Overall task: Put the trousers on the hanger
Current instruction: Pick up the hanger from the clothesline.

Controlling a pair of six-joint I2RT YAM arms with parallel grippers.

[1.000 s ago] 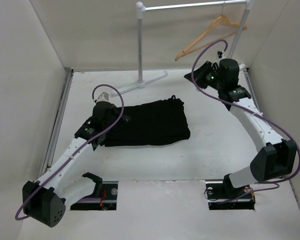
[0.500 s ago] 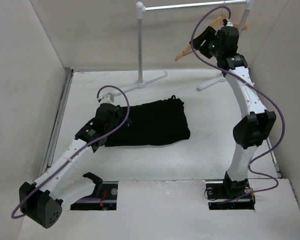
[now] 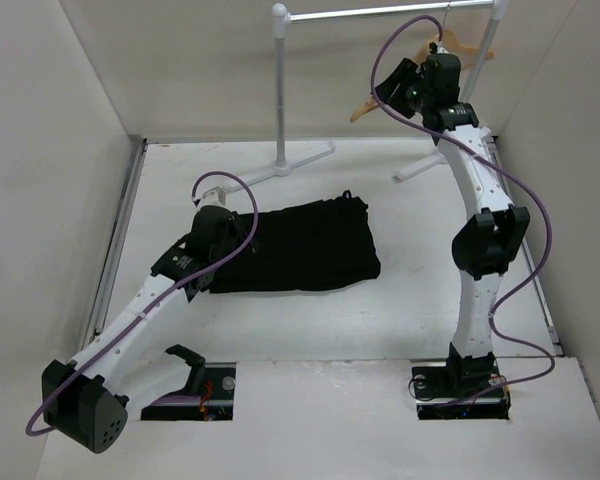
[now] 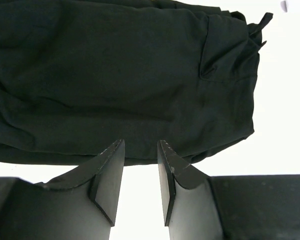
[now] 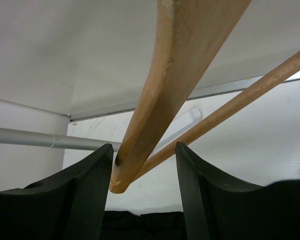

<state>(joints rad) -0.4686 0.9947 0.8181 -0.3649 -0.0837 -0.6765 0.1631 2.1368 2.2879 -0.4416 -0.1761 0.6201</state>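
Right tool (image 5: 143, 146) astride slanted hanger (image 5: 189, 50) tip

Trousers (image 3: 300, 245) on the table (image 3: 410, 275), hanger (image 3: 362, 108) on the rail (image 3: 360, 13) behind (far right).

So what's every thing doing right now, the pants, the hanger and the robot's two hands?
Trousers: folded, lying flat on the table, not gripped.
Hanger: tilted, up by the clothes rail, one end between the right gripper's fingers.
Left gripper: open, empty, at the trousers' edge.
Right gripper: open around the hanger's end.
Clothes rail: standing upright.
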